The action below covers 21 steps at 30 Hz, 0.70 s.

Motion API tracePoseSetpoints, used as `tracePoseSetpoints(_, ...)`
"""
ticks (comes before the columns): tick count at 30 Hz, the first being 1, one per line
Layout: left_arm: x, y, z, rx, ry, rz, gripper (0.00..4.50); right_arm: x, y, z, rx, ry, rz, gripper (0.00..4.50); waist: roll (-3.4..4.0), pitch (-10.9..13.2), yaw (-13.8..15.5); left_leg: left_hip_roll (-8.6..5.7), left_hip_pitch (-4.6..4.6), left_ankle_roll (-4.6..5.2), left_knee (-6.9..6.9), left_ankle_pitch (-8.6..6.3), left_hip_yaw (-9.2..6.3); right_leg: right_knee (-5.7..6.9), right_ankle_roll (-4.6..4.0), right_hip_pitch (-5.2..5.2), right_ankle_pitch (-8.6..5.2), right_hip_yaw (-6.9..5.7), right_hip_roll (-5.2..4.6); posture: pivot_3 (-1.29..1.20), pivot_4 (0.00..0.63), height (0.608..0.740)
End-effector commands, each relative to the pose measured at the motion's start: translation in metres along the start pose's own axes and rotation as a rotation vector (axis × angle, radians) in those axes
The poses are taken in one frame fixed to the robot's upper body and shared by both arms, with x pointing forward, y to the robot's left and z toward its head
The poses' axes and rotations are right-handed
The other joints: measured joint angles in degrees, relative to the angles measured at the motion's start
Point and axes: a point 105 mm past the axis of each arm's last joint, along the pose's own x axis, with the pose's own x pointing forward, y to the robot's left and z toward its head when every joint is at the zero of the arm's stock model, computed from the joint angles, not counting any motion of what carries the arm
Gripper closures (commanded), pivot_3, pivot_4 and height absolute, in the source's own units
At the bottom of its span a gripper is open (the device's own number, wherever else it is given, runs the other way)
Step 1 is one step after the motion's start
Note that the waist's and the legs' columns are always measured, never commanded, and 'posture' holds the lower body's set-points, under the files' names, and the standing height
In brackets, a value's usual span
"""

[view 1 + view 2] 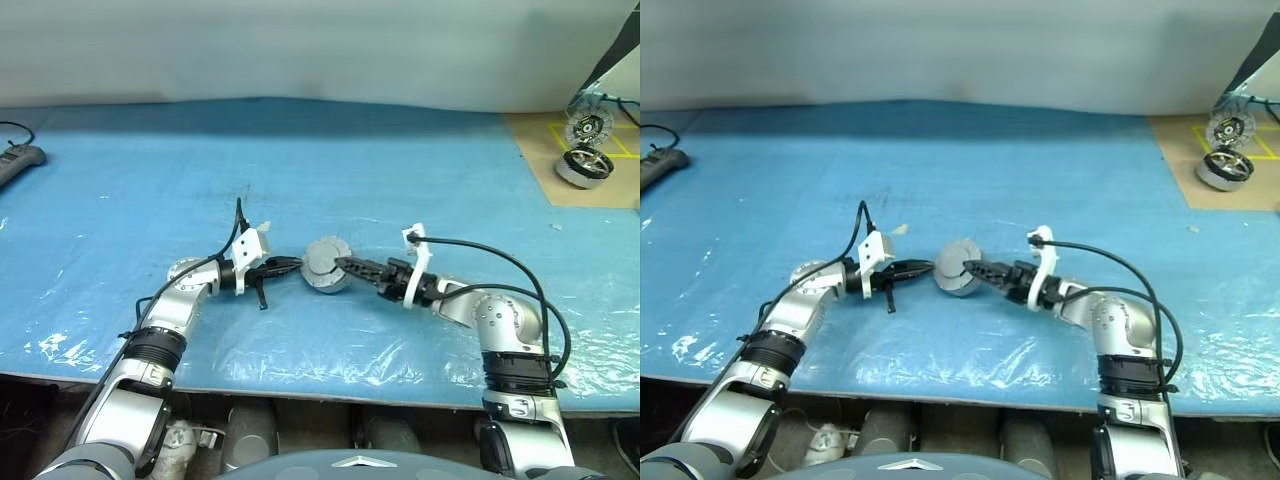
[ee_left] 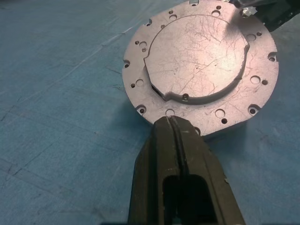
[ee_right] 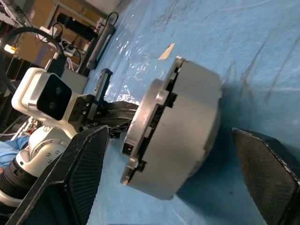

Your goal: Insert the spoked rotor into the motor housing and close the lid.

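Note:
A round grey motor housing (image 3: 187, 136) sits tilted on the blue sheet at mid-table, between both grippers. The lid (image 2: 197, 56) is on it, smooth grey cap face showing, ringed by a flange with small holes. My left gripper (image 1: 293, 265) is shut, and its tip (image 2: 173, 123) meets the edge of that flange from the left. My right gripper (image 1: 345, 266) comes in from the right and is open, its black fingers (image 3: 84, 168) standing on either side of the housing without pressing it. The spoked rotor lies at the back right.
A brown board at the back right carries a disc with a striped rim (image 1: 588, 128) and a ring-shaped motor part (image 1: 585, 166). A dark power strip (image 1: 20, 160) lies at the far left. The table's front edge (image 1: 300, 385) runs close below both arms.

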Motion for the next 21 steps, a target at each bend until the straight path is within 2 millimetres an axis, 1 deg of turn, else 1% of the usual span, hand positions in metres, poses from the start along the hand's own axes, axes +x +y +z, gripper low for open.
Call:
tracePoseSetpoints(1,0.003,-0.011,-0.016,-0.03,0.063,-0.046,4.5,0.006,0.014,0.007,-0.024,-0.016,0.06,0.05,0.0,0.0,-0.04,-0.01,0.0,0.0,0.0,0.0,0.0,0.0,0.0,0.0,0.0,0.0,0.0,0.0,0.15,0.74)
tracePoseSetpoints(2,0.002,-0.011,-0.016,-0.03,0.065,-0.045,4.5,0.007,0.015,0.007,-0.026,-0.02,0.063,0.42,0.0,0.0,-0.05,-0.02,0.0,0.0,0.0,0.0,0.0,0.0,0.0,0.0,0.0,-0.01,0.01,0.0,0.15,0.74)
tracePoseSetpoints(3,0.002,-0.011,-0.017,-0.031,0.067,-0.044,4.5,0.007,0.014,0.008,-0.025,-0.028,0.06,0.6,0.0,0.0,-0.05,-0.02,0.0,0.0,0.0,0.0,-0.01,0.01,0.0,0.0,0.0,-0.02,0.01,0.0,0.15,0.74)
tracePoseSetpoints(7,0.001,-0.012,-0.018,-0.036,0.068,-0.041,4.5,0.004,0.01,0.007,-0.026,-0.032,0.044,1.99,0.0,0.0,-0.1,-0.02,0.0,0.0,0.01,0.0,-0.02,0.01,0.0,0.0,0.01,-0.02,0.01,0.0,0.15,0.74)
tracePoseSetpoints(8,0.001,-0.012,-0.018,-0.038,0.067,-0.039,4.5,0.003,0.009,0.006,-0.029,-0.029,0.04,2.2,-0.01,0.0,-0.1,-0.02,0.01,0.0,0.01,0.0,-0.02,0.01,0.01,0.0,0.01,-0.02,0.0,0.0,0.15,0.74)
tracePoseSetpoints(14,0.0,-0.01,-0.019,-0.044,0.067,-0.03,4.5,0.003,0.009,0.006,-0.046,-0.024,0.031,2.22,-0.04,0.05,-0.32,-0.02,0.0,0.0,0.02,0.0,-0.02,0.04,0.01,-0.04,0.02,-0.05,0.04,0.0,0.15,0.74)
tracePoseSetpoints(16,-0.001,-0.007,-0.014,-0.049,0.044,-0.02,4.5,0.004,0.008,0.006,-0.035,-0.03,0.033,2.22,-0.04,0.05,-0.32,-0.01,0.01,0.0,0.02,0.0,-0.02,0.06,0.01,-0.04,0.02,-0.06,0.06,0.0,0.15,0.74)
tracePoseSetpoints(18,-0.003,0.0,-0.003,-0.086,-0.016,0.01,4.5,0.005,0.009,0.007,-0.012,-0.039,0.041,2.22,-0.04,0.05,-0.33,-0.01,0.0,0.0,0.02,0.0,-0.02,0.05,0.01,-0.04,0.02,-0.06,0.06,0.0,0.15,0.74)
tracePoseSetpoints(20,-0.01,0.01,0.016,-0.151,-0.114,0.027,4.5,0.005,0.011,0.011,0.035,-0.064,0.062,2.22,-0.07,0.09,-0.36,-0.01,-0.01,0.0,0.03,0.0,-0.02,0.06,0.0,-0.05,0.02,-0.06,0.07,0.0,0.15,0.74)
tracePoseSetpoints(21,-0.017,0.014,0.028,-0.195,-0.173,0.018,4.5,0.004,0.012,0.015,0.09,-0.086,0.083,2.22,-0.12,0.16,-0.44,0.0,-0.03,0.0,0.03,0.0,-0.02,0.07,0.0,-0.08,0.02,-0.06,0.07,0.0,0.15,0.74)
